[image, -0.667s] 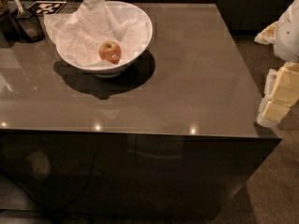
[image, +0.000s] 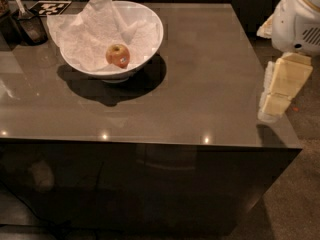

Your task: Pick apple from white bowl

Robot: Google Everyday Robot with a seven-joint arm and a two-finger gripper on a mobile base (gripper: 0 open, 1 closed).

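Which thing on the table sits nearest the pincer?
The wide glossy white bowl holding the small red apple; the dark container and checkered tag lie farther left. The cream pincer hangs by the grey table, right edge.

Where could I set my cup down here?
The table is bare from the white bowl, with its apple, across to the right edge where the gripper hangs, and all along the near edge. The far-left corner is crowded: bowl and dark container.

A wide, glossy grey-brown table [image: 200,84] fills the view, with small light reflections along its near edge. At its far left lies a black-and-white patterned marker [image: 49,7], and just left of that a dark container [image: 31,28] holds a light-handled utensil [image: 17,1]. Brownish carpet [image: 305,184] shows at the right, where the gripper [image: 280,89] hangs beside the table's right edge.
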